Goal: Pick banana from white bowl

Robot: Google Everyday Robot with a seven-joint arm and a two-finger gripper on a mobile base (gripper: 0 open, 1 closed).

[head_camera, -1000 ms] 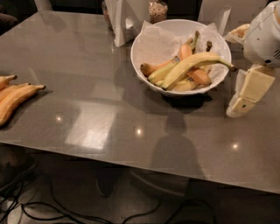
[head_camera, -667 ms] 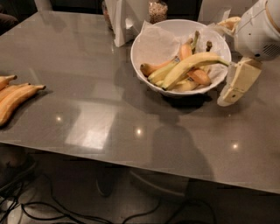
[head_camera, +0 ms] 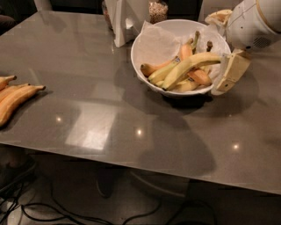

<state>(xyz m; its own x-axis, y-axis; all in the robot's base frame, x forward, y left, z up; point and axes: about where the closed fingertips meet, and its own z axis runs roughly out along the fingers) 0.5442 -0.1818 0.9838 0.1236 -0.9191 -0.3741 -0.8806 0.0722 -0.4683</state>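
Observation:
The white bowl (head_camera: 145, 57), lined with crumpled white paper, stands on the grey table at the back right. The long pale yellow-green banana (head_camera: 189, 66) lies across the top of several shorter orange-yellow bananas (head_camera: 197, 77) in it, its thin stem pointing right over the rim. My gripper (head_camera: 229, 74) hangs just outside the bowl's right rim, next to the banana's stem end. Two cream fingers show, pointing down and left.
An orange plantain-like bunch (head_camera: 15, 99) lies at the table's left edge. A white stand (head_camera: 120, 22) and a jar (head_camera: 158, 11) stand behind the bowl. A crumpled bag (head_camera: 218, 16) sits behind the arm. Cables run on the floor below.
My gripper has moved left, from beside the bowl to right against its right rim near the banana's stem.

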